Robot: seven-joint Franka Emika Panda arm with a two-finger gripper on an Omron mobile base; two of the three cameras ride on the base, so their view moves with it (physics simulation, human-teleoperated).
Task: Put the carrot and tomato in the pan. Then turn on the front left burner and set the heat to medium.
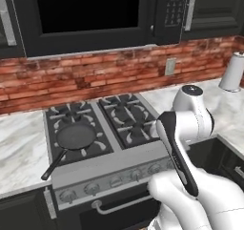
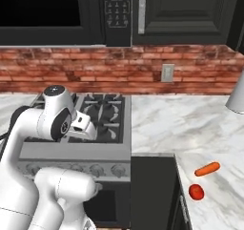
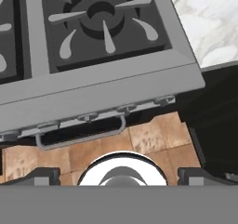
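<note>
1. the pan (image 1: 76, 136) sits on the front left burner (image 1: 78, 139) of the stove (image 1: 138, 157), its long thin handle (image 1: 53, 166) running out past the stove's front left corner over the edge of the counter; nothing lies inside the pan.
2. the carrot (image 2: 207, 169) lies on the marble counter (image 2: 190, 124) well to the right of the stove, tilted with one end a little higher in the right base view.
3. the tomato (image 2: 196, 192) rests on the same counter just beside the carrot, on the side nearer the counter's front edge, apart from it.
4. the microwave (image 2: 57, 14) hangs above the stove; its keypad (image 2: 117, 7) shows rows of buttons, but the writing is too small to read.
5. a white paper towel roll (image 1: 232, 71) stands upright on the counter far right of the stove, near the brick wall (image 1: 95, 76); a wall outlet (image 2: 167, 72) sits in the bricks right of the stove.
6. the arm is folded, its elbow raised in front of the stove's right half and the forearm angled down toward the front edge.
7. the hand view looks down on the stove's front right burner (image 3: 100, 14), the knob row (image 3: 107, 116) and the oven handle (image 3: 81, 137); the gripper (image 3: 120, 175) hangs above the tiled floor in front of the stove, fingers (image 3: 44, 175) spread wide apart and holding nothing.
</note>
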